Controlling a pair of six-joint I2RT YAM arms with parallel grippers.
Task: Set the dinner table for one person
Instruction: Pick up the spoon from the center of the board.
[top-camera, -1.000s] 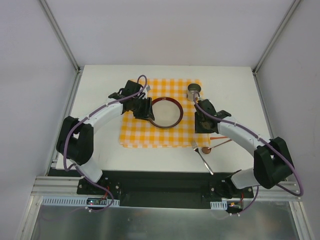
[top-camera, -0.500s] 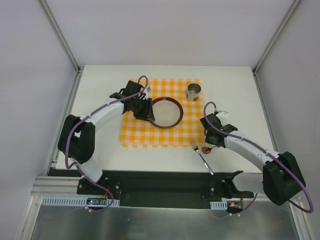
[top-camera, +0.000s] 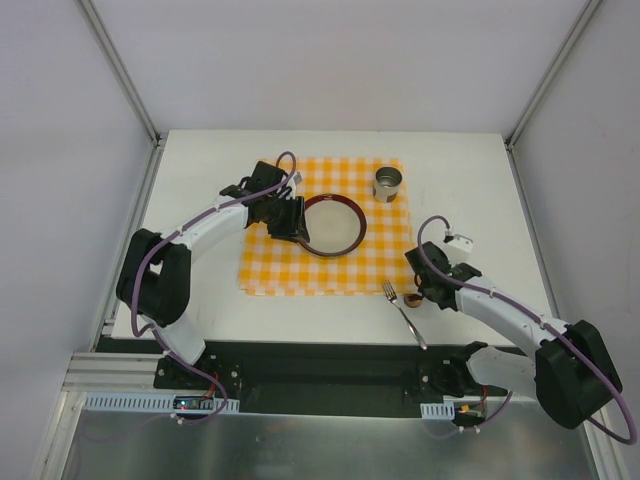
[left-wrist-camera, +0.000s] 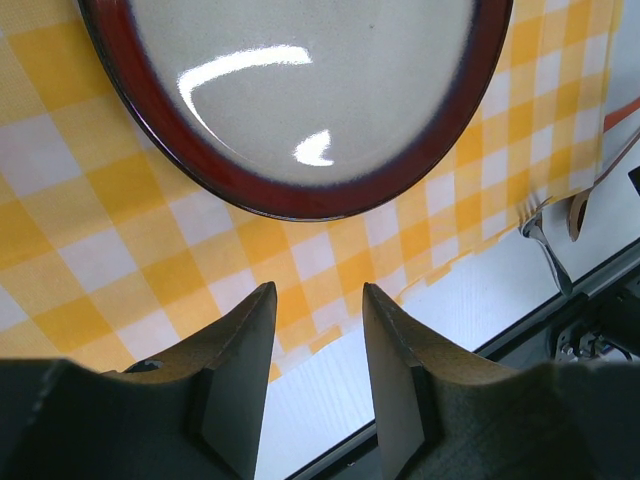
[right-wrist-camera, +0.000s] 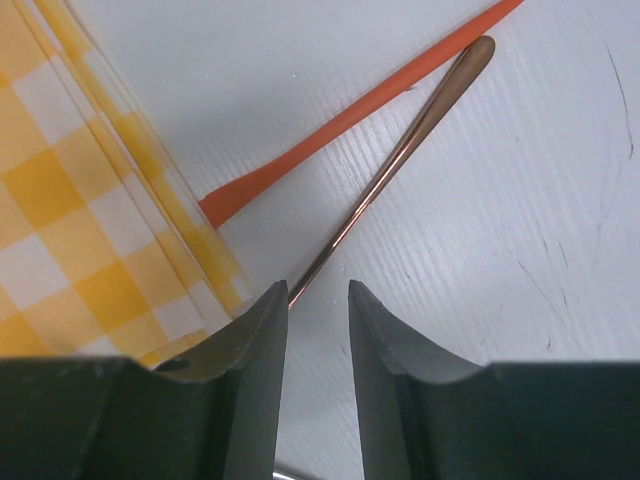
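The white counter (top-camera: 460, 180) fills the floor of the workspace beyond the arm bases, and the setting on it looks roughly half done; a yellow checked cloth (top-camera: 270, 265) is spread at its middle, a red-rimmed plate (top-camera: 335, 226) sits on the cloth, and a metal cup (top-camera: 388, 184) stands at the cloth's far right corner; the cutlery is not yet placed, since the fork (top-camera: 403, 312), a copper spoon (right-wrist-camera: 400, 150) and a thin orange strip (right-wrist-camera: 340, 125) lie in a loose heap on the bare counter off the cloth's near right corner; the left jaws are parted and empty beside the plate's left rim; the right jaws are likewise parted and hold nothing, poised over the spoon's handle; laying the cutlery beside the plate appears to be what remains.
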